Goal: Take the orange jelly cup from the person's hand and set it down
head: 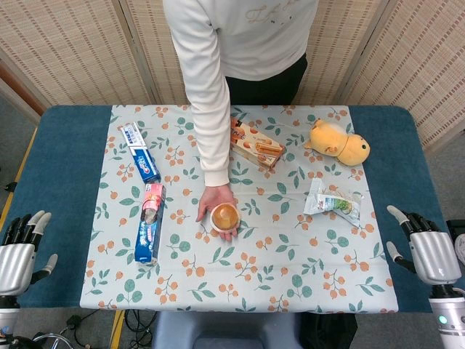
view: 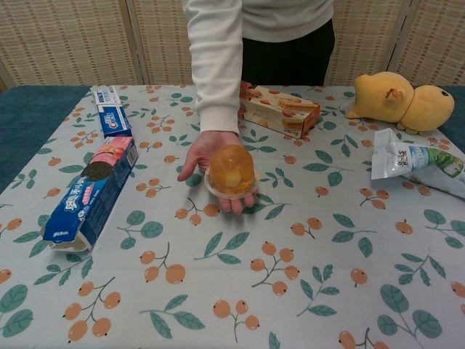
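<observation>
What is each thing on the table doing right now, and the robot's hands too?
orange jelly cup: resting on the person's hand
left hand: open, empty
right hand: open, empty
blue toothpaste box: lying flat
pink and blue cookie box: lying flat
biscuit box: lying flat
yellow plush toy: lying down
snack bag: lying flat

Even, bright, diffuse light from overhead. Soft short shadows under the person's open palm (view: pixel 211 156) on the leaf-and-fruit printed tablecloth (view: pixel 305 276). Translucent orange jelly cup (view: pixel 231 171) shows a pale highlight. Both views sharp; slight softness toward the chest view's near edge.
</observation>
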Tool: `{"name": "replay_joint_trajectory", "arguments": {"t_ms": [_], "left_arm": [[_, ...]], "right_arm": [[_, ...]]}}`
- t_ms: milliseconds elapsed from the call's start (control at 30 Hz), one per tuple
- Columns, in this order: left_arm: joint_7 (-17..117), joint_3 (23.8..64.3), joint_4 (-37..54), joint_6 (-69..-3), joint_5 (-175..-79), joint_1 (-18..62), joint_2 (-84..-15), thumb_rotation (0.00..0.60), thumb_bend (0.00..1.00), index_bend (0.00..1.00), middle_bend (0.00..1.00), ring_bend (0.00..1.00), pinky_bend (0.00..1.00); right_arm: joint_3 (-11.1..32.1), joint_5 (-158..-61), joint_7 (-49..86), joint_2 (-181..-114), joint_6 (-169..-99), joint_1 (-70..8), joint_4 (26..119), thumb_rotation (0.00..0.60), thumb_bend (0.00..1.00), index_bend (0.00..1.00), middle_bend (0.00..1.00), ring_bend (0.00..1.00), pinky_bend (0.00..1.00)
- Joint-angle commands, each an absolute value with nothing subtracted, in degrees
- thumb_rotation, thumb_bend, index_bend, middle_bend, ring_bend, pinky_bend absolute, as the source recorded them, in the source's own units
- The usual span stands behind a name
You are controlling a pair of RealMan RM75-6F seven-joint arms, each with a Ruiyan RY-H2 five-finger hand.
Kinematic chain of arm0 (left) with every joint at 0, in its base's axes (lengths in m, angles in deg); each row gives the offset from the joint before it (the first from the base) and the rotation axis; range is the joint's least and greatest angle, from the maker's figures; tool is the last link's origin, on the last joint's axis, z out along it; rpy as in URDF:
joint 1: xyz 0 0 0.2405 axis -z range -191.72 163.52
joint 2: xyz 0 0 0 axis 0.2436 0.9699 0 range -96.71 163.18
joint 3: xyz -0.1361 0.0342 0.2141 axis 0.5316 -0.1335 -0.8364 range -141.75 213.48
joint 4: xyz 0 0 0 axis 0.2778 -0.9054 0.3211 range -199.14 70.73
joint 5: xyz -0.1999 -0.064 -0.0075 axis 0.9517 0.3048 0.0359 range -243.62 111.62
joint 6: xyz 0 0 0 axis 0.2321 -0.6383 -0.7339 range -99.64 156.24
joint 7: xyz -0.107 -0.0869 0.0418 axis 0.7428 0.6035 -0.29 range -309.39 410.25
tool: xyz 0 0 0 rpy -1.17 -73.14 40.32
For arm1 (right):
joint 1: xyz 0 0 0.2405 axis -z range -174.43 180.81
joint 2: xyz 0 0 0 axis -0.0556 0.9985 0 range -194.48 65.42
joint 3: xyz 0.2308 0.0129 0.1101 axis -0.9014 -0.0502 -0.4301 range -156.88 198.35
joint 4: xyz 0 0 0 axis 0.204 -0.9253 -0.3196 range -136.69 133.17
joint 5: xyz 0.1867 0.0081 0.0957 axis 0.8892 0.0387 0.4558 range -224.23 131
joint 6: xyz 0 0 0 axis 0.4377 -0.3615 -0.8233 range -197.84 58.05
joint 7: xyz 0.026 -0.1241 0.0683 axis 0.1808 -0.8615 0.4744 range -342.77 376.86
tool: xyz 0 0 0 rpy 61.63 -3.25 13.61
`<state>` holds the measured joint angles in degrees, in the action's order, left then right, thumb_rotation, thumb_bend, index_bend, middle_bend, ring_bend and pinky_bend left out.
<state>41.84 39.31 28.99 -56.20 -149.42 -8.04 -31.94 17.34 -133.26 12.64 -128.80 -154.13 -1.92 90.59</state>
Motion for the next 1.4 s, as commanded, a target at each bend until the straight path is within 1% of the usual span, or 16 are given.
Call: {"name": "replay_joint_trajectory", "arguments": {"t_ms": [33,467,667,833,1000,1200,1300,1400], "left_arm": [[41.91,39.3,28.83,-56.26,-149.4,-8.09,-32.03,0.6,0.32,0.01,0.0,0.02,0.0],[42.54,39.31,28.46,-57.42,-149.9,-8.57,-31.93,0.6,0.32,0.01,0.0,0.02,0.0],[42.28,39.32,29.11,-57.37,-149.91,-8.55,-31.51,0.6,0.32,0.01,0.0,0.02,0.0],[42.22,39.08,29.29,-57.24,-150.08,-8.59,-31.51,0.6,0.32,0.01,0.0,0.02,0.0],[42.28,38.92,29.3,-57.84,-150.42,-8.93,-31.42,0.6,0.32,0.01,0.0,0.02,0.0],[42.59,38.9,29.23,-58.74,-150.78,-9.4,-31.09,0.6,0.32,0.01,0.0,0.02,0.0],[42.65,38.75,29.34,-59.12,-150.96,-9.69,-30.98,0.6,0.32,0.01,0.0,0.02,0.0],[42.69,38.67,29.37,-59.43,-150.9,-10.01,-30.92,0.6,0.32,0.01,0.0,0.02,0.0]], "right_arm": [[17.52,-133.13,12.7,-128.7,-153.81,-1.89,90.79,0.6,0.33,0.15,0.26,0.22,0.33],[17.74,-134.45,12.88,-128.12,-153.42,-2.53,91.66,0.6,0.33,0.15,0.26,0.22,0.33],[17.47,-137.24,12.32,-126.41,-150.14,-5.82,94.2,0.6,0.32,0.15,0.25,0.22,0.33],[16.28,-139.09,11.52,-125.1,-143.82,-11.35,98.41,0.6,0.29,0.07,0.22,0.22,0.33],[14.32,-139.03,11.4,-125.51,-136.85,-17.46,101.52,0.6,0.28,0.05,0.19,0.19,0.33],[12.03,-136.74,10.72,-128.78,-126.57,-25.92,102.15,0.6,0.28,0.03,0.14,0.14,0.33],[10.7,-134.3,8.99,-131.18,-122.61,-29.51,101.31,0.6,0.28,0.02,0.13,0.12,0.33],[9.67,-132.38,8.01,-133.91,-120.2,-32.3,99.81,0.6,0.28,0.02,0.13,0.12,0.33]]}}
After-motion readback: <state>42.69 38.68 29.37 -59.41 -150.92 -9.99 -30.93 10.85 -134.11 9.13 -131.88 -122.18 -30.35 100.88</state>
